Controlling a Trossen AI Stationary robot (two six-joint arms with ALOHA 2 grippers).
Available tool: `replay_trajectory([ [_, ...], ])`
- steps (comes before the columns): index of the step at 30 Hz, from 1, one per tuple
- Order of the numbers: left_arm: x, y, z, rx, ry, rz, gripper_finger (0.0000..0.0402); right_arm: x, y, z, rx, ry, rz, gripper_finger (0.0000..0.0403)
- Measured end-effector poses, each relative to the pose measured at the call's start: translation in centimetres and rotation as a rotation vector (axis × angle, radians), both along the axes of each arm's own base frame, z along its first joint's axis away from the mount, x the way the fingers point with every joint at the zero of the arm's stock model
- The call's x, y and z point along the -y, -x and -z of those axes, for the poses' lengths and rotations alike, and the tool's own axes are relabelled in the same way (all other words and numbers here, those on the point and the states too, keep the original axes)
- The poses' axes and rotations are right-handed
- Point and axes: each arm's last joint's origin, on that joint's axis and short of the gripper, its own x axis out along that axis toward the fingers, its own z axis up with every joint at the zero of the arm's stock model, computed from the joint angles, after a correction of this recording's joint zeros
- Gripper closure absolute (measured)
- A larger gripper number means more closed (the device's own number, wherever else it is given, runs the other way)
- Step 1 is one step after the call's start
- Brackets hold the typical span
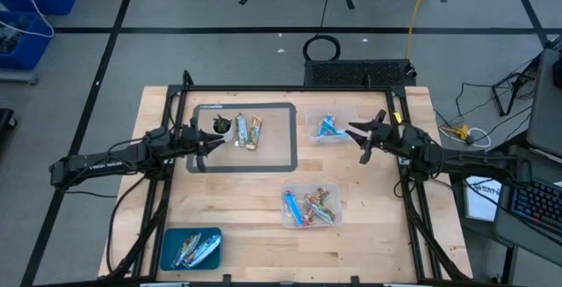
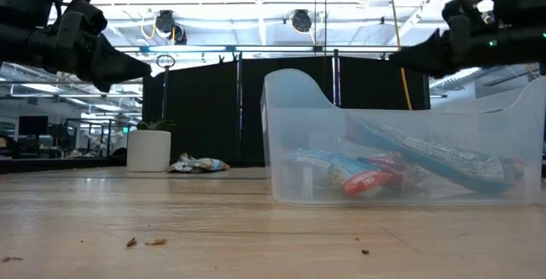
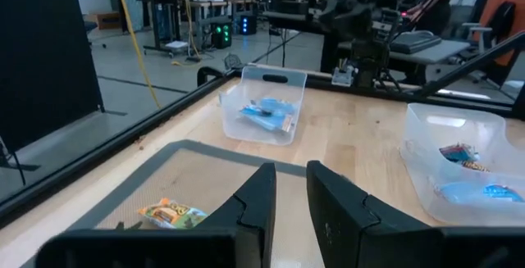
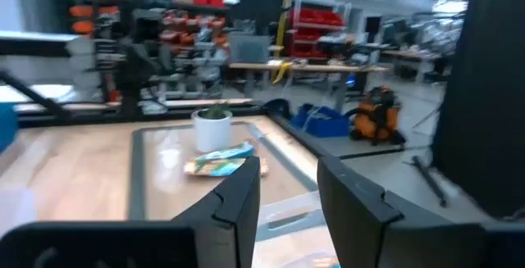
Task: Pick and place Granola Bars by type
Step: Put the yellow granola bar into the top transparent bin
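The left gripper [image 1: 204, 143] hangs over the grey mat [image 1: 283, 147], jaws slightly apart, empty. The right gripper [image 1: 362, 138] hangs beside the far bin [image 1: 348, 111], jaws parted, empty. Bars [image 1: 248, 131] lie on the mat, others in three bins.

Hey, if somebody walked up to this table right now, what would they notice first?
Probably the clear bin of mixed red, blue and orange granola bars near the table's front middle, and the blue tray at the front left corner. Both grippers hang empty above the table: the left gripper by the grey-outlined mat, the right gripper beside the far clear bin.
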Motion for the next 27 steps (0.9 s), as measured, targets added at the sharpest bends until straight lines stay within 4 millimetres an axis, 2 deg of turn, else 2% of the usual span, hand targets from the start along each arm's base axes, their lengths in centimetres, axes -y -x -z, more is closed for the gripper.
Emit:
replay_trajectory([
  [7, 0.0, 0.0, -0.1, 0.01, -0.006, 0.0, 0.0325, 0.0, 1.0, 0.1, 0.031, 0.032, 0.084, 0.0289],
  [17, -0.1, 0.0, 0.1, 0.009, 0.067, -0.042, 0.0325, -0.1, 1.1, 0.2, 0.02, 0.046, 0.084, 0.0289],
  [22, -0.4, -0.5, -0.4, -0.112, 0.202, -0.113, 0.0325, -0.1, 1.1, 0.2, 0.022, 0.041, 0.083, 0.0289],
  [27, -1.0, -2.0, -1.7, -0.279, 0.221, -0.182, 0.0325, -0.1, 1.1, 0.2, 0.053, -0.026, 0.078, 0.0289],
])
